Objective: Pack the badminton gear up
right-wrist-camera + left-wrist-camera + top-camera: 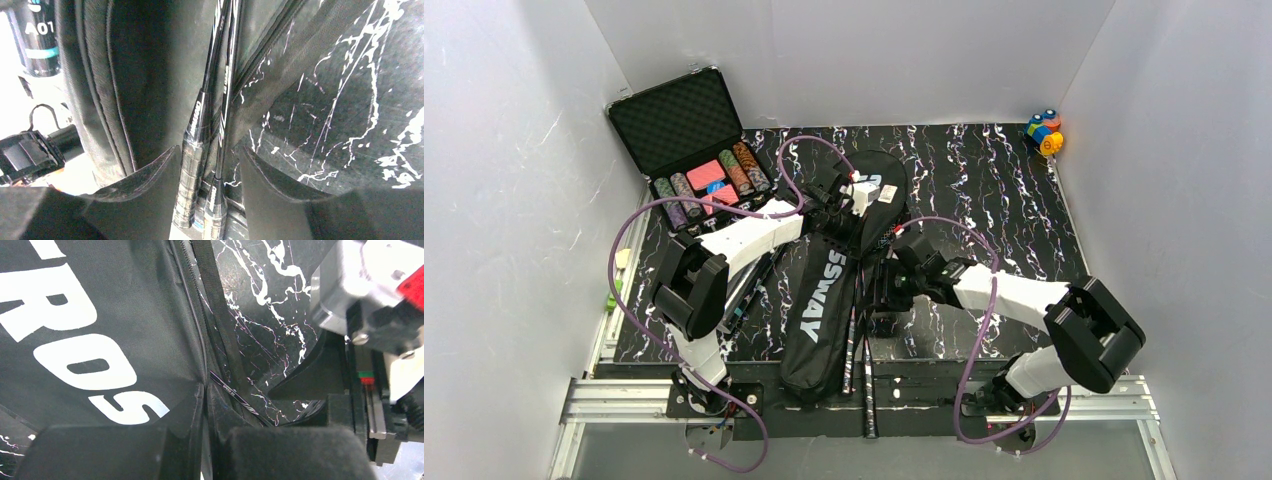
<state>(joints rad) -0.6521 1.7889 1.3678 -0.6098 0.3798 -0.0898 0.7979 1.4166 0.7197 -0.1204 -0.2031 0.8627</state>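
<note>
The black CROSSWAY bag [824,300] lies lengthways in the middle of the table, its wide end at the far side. Two dark rackets [862,350] lie along its right edge, their heads hidden in the bag and their handles sticking out toward me. My left gripper [842,207] is shut on the bag's edge fabric [197,375] by the zip, in the left wrist view [207,405]. My right gripper [877,290] is open, its fingers straddling both racket shafts [200,125] just above the table [209,150]. A dark tube [37,40] marked A01 shows beyond the bag. No shuttlecocks are in view.
An open black case of poker chips [689,150] stands at the back left. Colourful toy blocks [1044,132] sit in the back right corner. White walls close in the marbled black table [1004,190] on three sides. Purple cables loop over both arms.
</note>
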